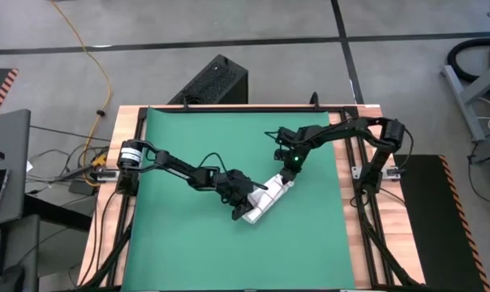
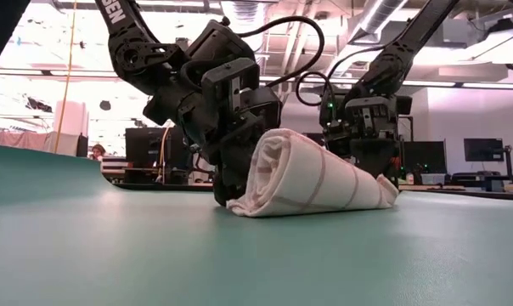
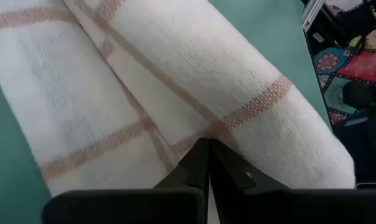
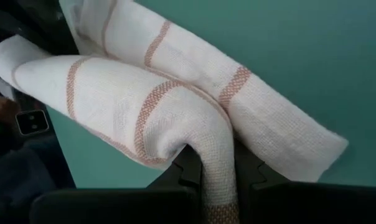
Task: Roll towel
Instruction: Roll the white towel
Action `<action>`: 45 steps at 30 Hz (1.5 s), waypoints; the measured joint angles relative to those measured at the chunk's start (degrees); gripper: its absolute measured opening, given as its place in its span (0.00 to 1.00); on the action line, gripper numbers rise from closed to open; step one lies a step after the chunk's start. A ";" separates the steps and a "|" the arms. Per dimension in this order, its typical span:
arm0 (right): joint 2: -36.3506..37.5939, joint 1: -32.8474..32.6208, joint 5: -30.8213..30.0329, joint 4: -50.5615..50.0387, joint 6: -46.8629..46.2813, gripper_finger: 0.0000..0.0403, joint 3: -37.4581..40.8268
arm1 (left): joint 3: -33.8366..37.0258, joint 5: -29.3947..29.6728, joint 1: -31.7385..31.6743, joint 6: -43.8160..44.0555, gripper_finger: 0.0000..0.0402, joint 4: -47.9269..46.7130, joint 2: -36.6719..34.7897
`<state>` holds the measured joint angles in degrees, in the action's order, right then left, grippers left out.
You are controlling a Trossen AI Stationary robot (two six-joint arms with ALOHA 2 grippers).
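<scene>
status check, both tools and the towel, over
Left tool shut, tips against the rolled white cloth towel with thin red-brown grid lines. Right tool clamped on a fold of it. Towel lies rolled on green mat; nothing in the way.

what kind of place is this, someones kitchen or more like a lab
Most likely a robotics lab or workshop, not a kitchen. The towel lies on a green mat on a framed workbench, over a bare concrete floor with loose cables, and the low view shows monitors and ceiling strip lights behind.

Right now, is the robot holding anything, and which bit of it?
The right gripper pinches a fold at one end of the rolled towel. The left gripper is shut, pressed against the towel, gripping nothing visible.
</scene>
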<state>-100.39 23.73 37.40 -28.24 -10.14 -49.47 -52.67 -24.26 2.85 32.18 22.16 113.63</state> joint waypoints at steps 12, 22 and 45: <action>-0.98 -0.40 -2.26 1.83 0.93 0.13 0.15 | 0.27 12.32 0.48 -0.29 0.00 -18.01 -12.88; -1.04 -0.88 -3.56 3.68 1.20 0.13 0.17 | -0.01 13.99 0.02 -2.38 0.00 -4.05 -20.45; -1.19 -1.31 -4.16 6.33 1.12 0.13 0.20 | -19.23 11.54 3.52 -22.57 0.00 -33.29 -6.26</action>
<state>-101.58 22.42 33.24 -21.91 -9.02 -49.28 -71.90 -12.71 6.37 9.62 -11.12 107.37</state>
